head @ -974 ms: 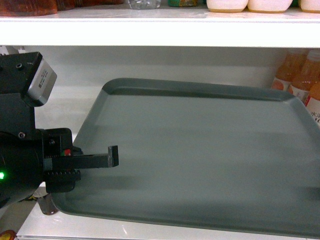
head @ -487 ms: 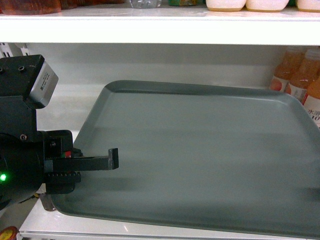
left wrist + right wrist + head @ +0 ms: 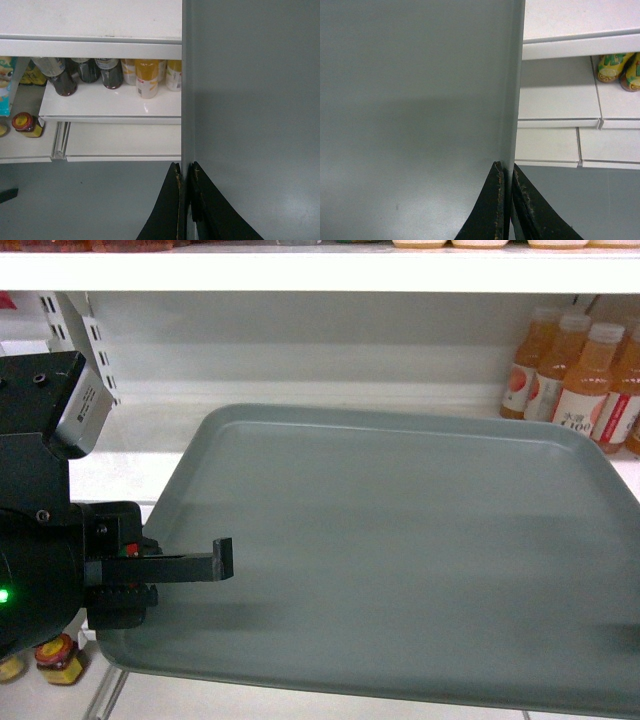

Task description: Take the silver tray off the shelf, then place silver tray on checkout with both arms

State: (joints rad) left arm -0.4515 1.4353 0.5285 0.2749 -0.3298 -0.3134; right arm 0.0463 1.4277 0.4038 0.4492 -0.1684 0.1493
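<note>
- Silver tray (image 3: 400, 550) held level, clear of the shelf (image 3: 300, 270); long axis running 9 to 3 o'clock in the head view, far rim toward 12.
- Left gripper (image 3: 186, 200) pinched narrow on the tray's left short rim; rim edge sandwiched between the two fingers, tray body lying to 3 o'clock of them.
- Right gripper (image 3: 506, 200) likewise clamped narrow on the right short rim; tray body to 9 o'clock.
- Both arms equally engaged, one at each end; neither nearer.
- Juice bottles (image 3: 575, 380) at 1–2 o'clock near the far right corner, apart from the rim.
- Small jars (image 3: 58, 660) below the left near corner at 7 o'clock.
- Lower shelf boards (image 3: 110, 107) under the left edge; open floor toward 6 o'clock.
- Checkout not in view; likely next: straight pull toward 6, grip kept even to avoid tilt.
</note>
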